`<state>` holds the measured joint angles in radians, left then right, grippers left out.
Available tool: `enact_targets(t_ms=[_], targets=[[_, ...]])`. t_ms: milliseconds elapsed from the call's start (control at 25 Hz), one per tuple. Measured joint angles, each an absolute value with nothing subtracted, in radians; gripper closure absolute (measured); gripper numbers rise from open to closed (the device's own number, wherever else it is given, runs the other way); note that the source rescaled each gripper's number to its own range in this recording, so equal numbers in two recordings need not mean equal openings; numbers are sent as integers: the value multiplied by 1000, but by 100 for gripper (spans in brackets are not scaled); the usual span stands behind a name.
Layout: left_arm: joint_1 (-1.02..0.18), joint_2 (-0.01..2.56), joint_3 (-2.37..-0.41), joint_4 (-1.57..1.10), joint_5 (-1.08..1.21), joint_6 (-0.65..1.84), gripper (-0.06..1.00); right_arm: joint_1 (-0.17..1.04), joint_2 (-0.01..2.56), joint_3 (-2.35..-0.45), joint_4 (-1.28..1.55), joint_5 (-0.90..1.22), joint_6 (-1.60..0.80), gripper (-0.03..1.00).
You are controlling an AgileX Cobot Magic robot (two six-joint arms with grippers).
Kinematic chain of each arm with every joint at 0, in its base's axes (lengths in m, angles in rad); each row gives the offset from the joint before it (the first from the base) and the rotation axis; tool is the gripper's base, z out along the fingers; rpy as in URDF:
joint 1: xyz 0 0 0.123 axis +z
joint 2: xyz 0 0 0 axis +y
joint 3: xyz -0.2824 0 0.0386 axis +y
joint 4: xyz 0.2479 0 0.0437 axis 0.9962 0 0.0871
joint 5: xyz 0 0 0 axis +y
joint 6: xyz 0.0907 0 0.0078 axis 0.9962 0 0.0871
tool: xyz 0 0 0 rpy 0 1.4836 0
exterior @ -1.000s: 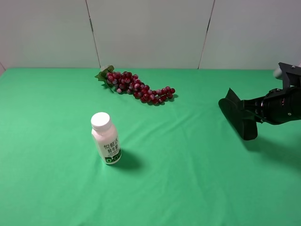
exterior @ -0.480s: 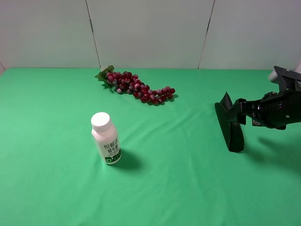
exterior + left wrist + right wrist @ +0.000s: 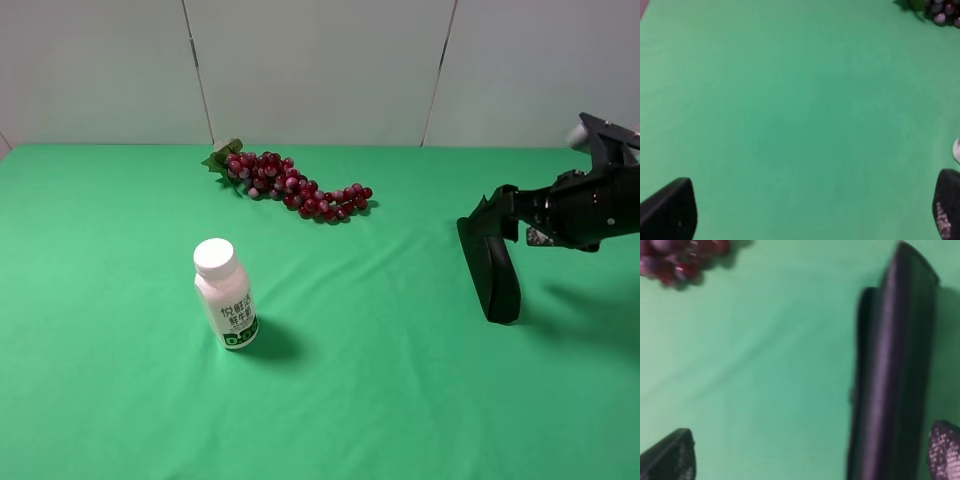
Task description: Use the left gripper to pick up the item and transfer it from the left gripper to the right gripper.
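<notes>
Green cloth [image 3: 380,400] covers the whole table, wrinkled faintly near the middle, with pale wall panels behind it. On the right side of the high view, the black cylindrical right arm reaches in from the edge, and the right gripper [image 3: 497,215] sits just above the upper end of the item [image 3: 490,268], a matte black, elongated soft case lying on the cloth. From the right wrist camera, the case [image 3: 892,370] runs lengthwise between the two wedge-shaped fingertips [image 3: 946,450], which stand wide apart and do not touch it. A bunch of dark red grapes [image 3: 295,185] with a green leaf lies near the back of the table, well apart from the case. A pink bottle with a white cap [image 3: 225,295] stands upright toward the left front. The left gripper [image 3: 810,210] shows only in its own wrist view, its dark fingertips [image 3: 670,210] spread apart over bare cloth, holding nothing.
</notes>
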<state>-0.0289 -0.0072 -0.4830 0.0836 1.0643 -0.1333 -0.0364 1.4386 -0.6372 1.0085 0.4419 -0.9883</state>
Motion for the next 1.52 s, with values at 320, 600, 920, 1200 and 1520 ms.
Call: enact_targets(t_ms=[320, 600, 920, 1200, 1520], targets=[[-29, -7, -483, 84, 1064, -133, 6, -36, 1271, -675, 846, 469, -825, -3], [-29, -7, -483, 84, 1064, -133, 6, -36, 1017, -675, 606, 519, -557, -3], [-29, -7, -483, 84, 1063, -133, 6, -36, 742, -675, 430, 697, -335, -3], [-29, -7, -483, 84, 1063, -133, 6, -36, 548, -675, 347, 892, -218, -3], [-29, -7, -483, 84, 1063, -133, 6, -36, 390, -675, 248, 1117, -148, -3]])
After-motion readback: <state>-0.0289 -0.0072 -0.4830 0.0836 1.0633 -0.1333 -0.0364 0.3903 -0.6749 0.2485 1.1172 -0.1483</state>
